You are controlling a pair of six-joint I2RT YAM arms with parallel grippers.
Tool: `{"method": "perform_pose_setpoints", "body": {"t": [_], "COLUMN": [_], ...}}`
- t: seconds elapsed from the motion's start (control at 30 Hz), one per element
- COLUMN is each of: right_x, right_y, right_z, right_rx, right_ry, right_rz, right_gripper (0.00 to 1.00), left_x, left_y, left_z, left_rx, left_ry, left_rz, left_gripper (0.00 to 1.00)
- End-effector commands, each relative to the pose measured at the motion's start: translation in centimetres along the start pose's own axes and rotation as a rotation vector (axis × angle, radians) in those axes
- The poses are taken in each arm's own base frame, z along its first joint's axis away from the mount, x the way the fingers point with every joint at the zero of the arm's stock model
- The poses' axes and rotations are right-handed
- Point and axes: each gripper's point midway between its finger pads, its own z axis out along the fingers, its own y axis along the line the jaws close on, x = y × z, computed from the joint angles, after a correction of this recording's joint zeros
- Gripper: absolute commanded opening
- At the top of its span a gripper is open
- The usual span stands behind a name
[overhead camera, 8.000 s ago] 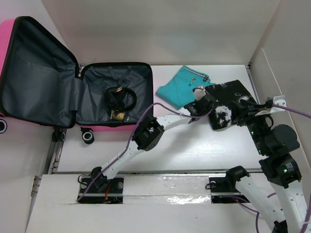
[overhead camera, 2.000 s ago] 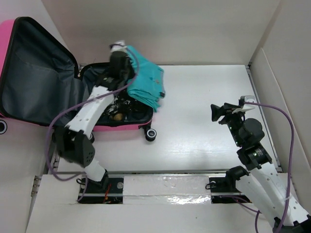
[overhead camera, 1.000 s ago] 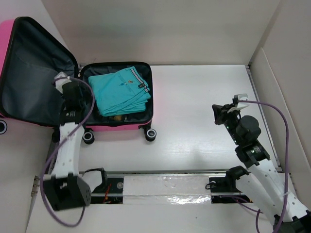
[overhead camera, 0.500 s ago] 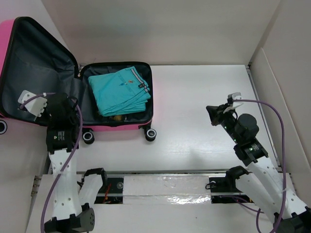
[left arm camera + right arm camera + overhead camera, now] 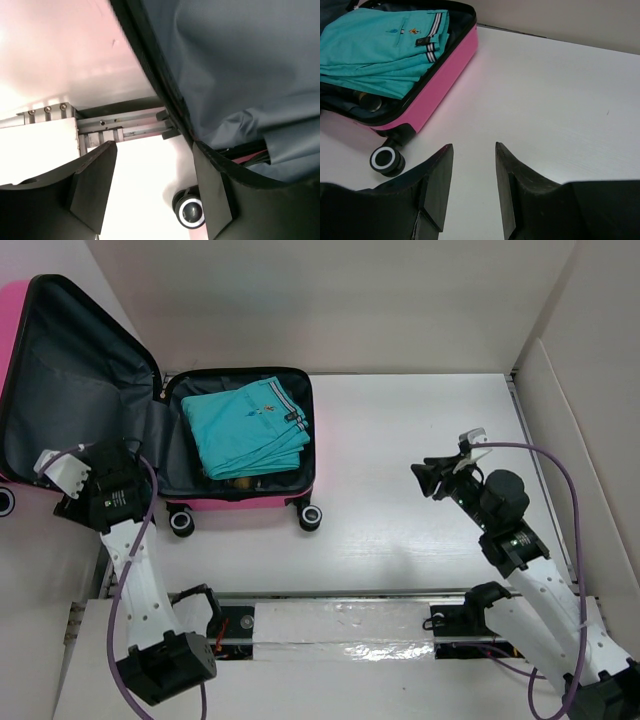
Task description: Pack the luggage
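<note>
The hot-pink luggage lies open at the far left, its base (image 5: 300, 490) on the table and its grey-lined lid (image 5: 70, 390) leaning back. A folded teal shirt (image 5: 245, 425) lies in the base on top of darker things; it also shows in the right wrist view (image 5: 380, 45). My left gripper (image 5: 115, 490) is open and empty at the lid's lower edge; in the left wrist view (image 5: 152, 195) the black lid rim (image 5: 170, 110) runs just above its right finger. My right gripper (image 5: 430, 478) is open and empty above the bare table, right of the luggage (image 5: 445, 65).
A black luggage wheel (image 5: 192, 212) sits between my left fingers' line of sight and the table. Another wheel (image 5: 385, 159) stands at the base's near corner. A metal rail (image 5: 125, 125) runs along the table's left edge. White walls close in the back and right side.
The teal shirt went from the table into the luggage base. My left arm then let go and swung left to the lid's lower edge. My right gripper drifted left.
</note>
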Motion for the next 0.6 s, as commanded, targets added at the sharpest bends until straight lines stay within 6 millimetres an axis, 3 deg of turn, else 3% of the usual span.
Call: {"method": "perform_pose_setpoints", "body": {"t": [0.0,0.2,0.3,0.33,0.4,0.43,0.57], "right_x": [-2.9,-2.5,-2.2,-2.0,-1.7,-1.6,-0.9], "right_y": [1.2,0.6,0.4,0.2,-0.1,-0.2,-0.7], "right_z": [-0.2,0.1,0.3,0.3,0.6,0.7,1.1], "right_rx": [-0.053,-0.027,-0.012,-0.001,0.016,0.018,0.039], "right_ry": [-0.073,-0.058,-0.048,-0.038,-0.020,-0.018,0.006], "right_rz": [-0.035,-0.037,-0.035,-0.033,-0.033,-0.032,-0.025], "right_gripper": [0.45,0.45,0.45,0.45,0.45,0.45,0.45], "left_x": [-3.3,-6.0,-6.8,-6.6,-6.0,-6.0,-6.1], "left_y": [-0.3,-1.1,-1.6,-1.8,-2.2,-2.8,-3.6], "left_z": [-0.7,-0.1,0.3,0.6,1.0,0.9,0.7], "left_rx": [-0.017,-0.104,-0.130,-0.136,-0.126,-0.089,-0.043], "left_ry": [-0.063,-0.105,-0.112,-0.109,-0.097,-0.092,-0.075], "left_rz": [-0.077,-0.073,-0.065,-0.058,-0.048,-0.071,-0.063], "left_gripper": [0.60,0.57,0.49,0.39,0.32,0.23,0.09]}}
